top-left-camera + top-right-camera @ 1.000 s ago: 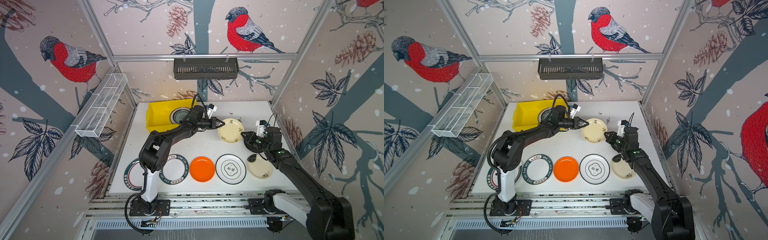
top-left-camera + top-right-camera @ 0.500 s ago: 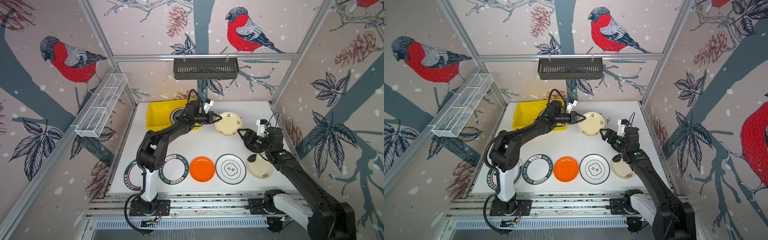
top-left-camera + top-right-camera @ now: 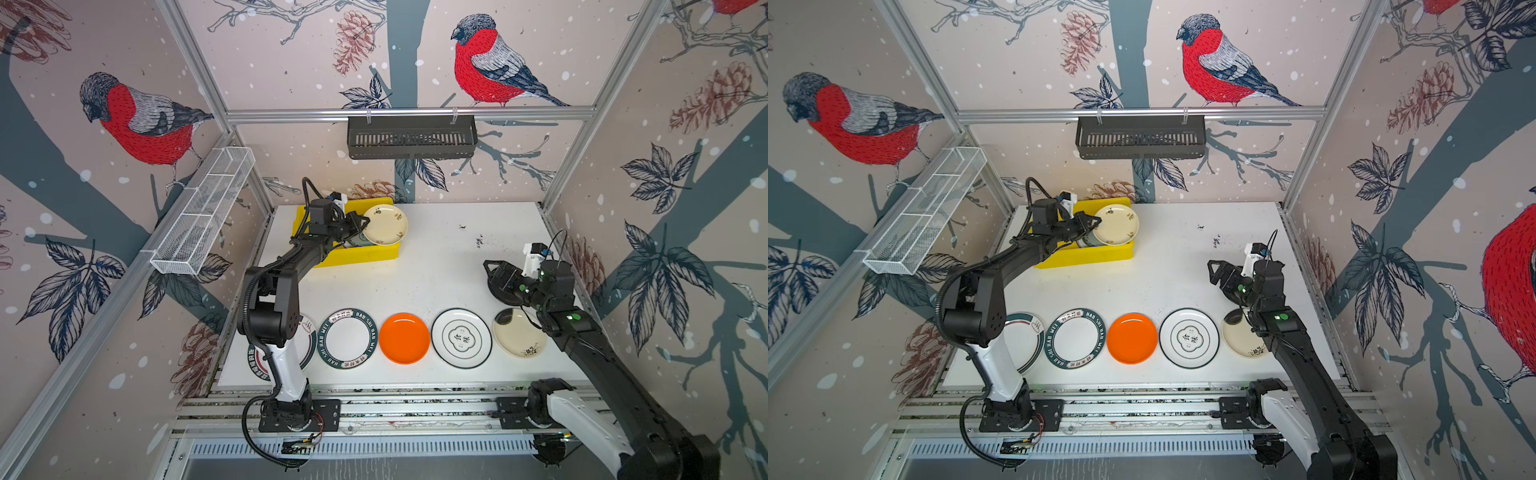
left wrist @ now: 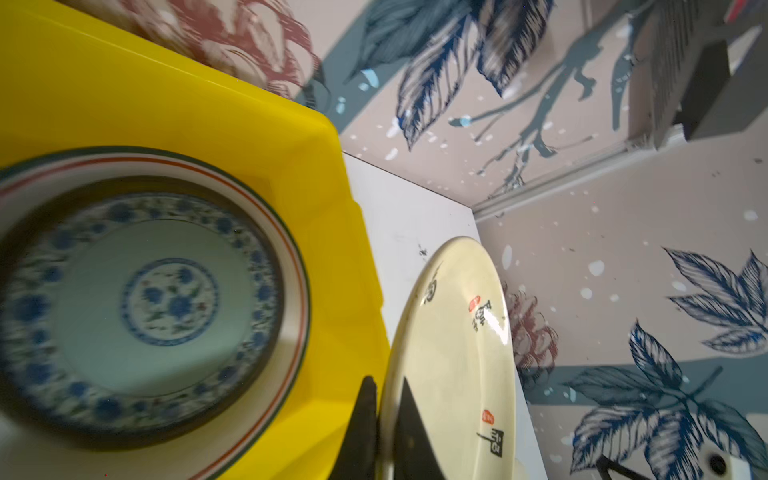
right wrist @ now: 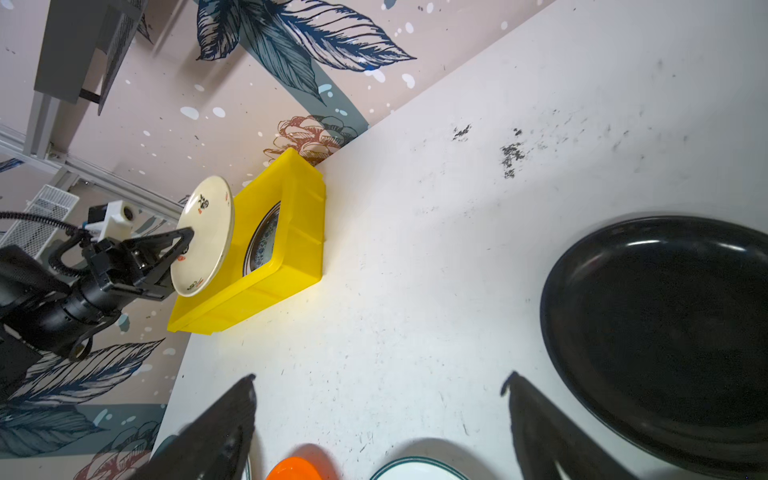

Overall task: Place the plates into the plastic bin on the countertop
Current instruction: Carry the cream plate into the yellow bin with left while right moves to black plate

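Observation:
A cream plate [image 3: 386, 224] [image 3: 1116, 224] [image 4: 457, 353] hangs tilted over the right end of the yellow plastic bin [image 3: 357, 255] [image 4: 324, 166] [image 5: 266, 291], and my left gripper [image 3: 365, 222] [image 4: 386, 380] is shut on its rim. Inside the bin a teal patterned plate [image 4: 166, 299] lies on a white plate. Over the right side of the countertop [image 3: 436, 270], my right gripper [image 3: 494, 278] [image 5: 378, 378] stands open and holds nothing. A black plate [image 5: 665, 332] lies beside it. Along the front lie a green-lettered plate [image 3: 347, 338], an orange plate [image 3: 404, 338], a white plate with characters [image 3: 461, 337] and a cream plate [image 3: 517, 338].
Another green-rimmed plate [image 3: 307, 336] lies partly under the left arm at the front left. A black slotted basket [image 3: 411, 137] hangs on the back rail. A white wire basket [image 3: 203, 216] juts from the left wall. Aluminium rails [image 3: 395, 399] border the front edge.
My left gripper has carried the cream plate from mid-table back and left to over the bin. The right gripper's jaws have opened, and it has stayed at the right.

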`<action>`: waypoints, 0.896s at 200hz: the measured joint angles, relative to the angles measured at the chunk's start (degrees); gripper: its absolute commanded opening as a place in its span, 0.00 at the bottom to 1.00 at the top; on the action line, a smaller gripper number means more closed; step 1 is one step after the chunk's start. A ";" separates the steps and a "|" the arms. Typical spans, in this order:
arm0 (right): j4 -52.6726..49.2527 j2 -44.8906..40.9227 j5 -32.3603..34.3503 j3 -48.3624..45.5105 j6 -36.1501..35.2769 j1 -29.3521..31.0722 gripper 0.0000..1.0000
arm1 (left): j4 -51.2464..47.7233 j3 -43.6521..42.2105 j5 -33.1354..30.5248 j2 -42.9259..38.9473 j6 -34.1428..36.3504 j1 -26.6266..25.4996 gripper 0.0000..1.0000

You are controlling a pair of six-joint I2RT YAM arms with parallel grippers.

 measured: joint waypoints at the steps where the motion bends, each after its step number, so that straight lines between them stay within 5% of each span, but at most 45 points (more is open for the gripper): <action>1: -0.13 0.02 0.17 0.07 0.00 -0.04 0.94 | -0.02 0.00 -0.13 0.00 0.02 0.17 0.00; 77: -8.39 3.67 4.13 4.90 -1.95 -3.67 0.93 | -9.81 14.43 -11.72 10.80 6.67 2.99 0.00; 179: -10.54 6.47 3.45 6.69 -4.46 -4.85 0.94 | -18.60 18.73 -22.64 16.50 12.66 1.77 0.01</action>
